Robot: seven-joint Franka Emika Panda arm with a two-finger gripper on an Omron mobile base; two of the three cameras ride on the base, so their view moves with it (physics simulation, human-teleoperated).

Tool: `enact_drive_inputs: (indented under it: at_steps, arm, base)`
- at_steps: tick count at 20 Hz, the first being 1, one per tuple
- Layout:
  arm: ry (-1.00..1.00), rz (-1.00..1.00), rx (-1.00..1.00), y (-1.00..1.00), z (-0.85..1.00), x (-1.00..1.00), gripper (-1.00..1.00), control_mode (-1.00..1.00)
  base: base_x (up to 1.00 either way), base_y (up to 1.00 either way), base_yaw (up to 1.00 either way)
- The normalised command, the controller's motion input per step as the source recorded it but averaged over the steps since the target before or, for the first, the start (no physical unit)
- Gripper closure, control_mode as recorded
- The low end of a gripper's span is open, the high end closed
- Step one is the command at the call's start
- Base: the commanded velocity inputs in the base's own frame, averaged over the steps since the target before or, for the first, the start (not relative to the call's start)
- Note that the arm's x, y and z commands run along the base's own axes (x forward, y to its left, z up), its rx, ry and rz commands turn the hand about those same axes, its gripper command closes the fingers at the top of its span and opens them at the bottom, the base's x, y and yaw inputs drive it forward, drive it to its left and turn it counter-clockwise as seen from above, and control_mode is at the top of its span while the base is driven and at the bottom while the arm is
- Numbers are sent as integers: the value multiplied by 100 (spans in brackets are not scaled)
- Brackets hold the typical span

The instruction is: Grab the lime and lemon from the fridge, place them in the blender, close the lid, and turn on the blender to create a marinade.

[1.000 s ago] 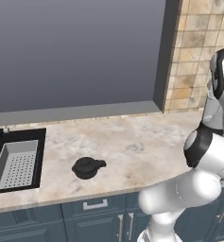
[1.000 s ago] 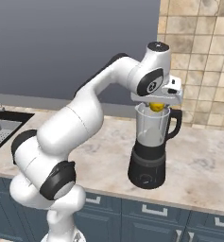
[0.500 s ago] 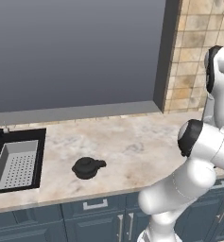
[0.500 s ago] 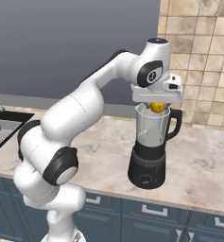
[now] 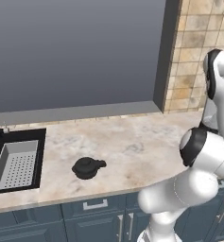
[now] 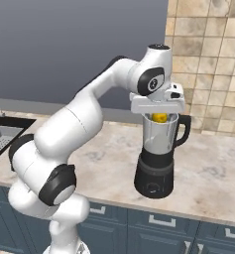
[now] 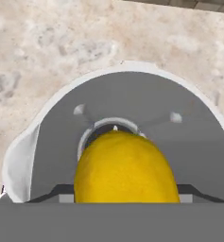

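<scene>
Counter [image 5: 132, 142]: lid [image 5: 87, 167] beside sink [image 5: 14, 160] | end effector [image 6: 159, 119] grips lemon [image 7: 125, 168] over blender [image 6: 157, 158]

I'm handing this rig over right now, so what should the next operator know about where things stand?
End effector: over the open mouth of the blender, shut on the lemon, not yet released.
Blender: on the counter by the tiled wall; the hand view looks straight down into the jar, where the blade hub shows under the lemon and no lime is visible.
Lid: off, lying on the counter to the right of the sink.
Done: lemon brought to the jar.
Left: drop the lemon, deal with the lime (cannot tell where it is), fit the lid, turn the front knob.
</scene>
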Motion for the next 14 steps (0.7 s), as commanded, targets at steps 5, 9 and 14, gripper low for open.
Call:
enact_drive_inputs:
  at_steps: [5,9,14]
  arm:
    - [1,11,-2,47,-54,-20,100,-100]
    - [5,11,-1,15,-33,-3,-100,-100]
    - [0,10,0,0,-2,-5,-100,-100]
  base:
    - [0,0,0]
    - [0,0,0]
    - [0,0,0]
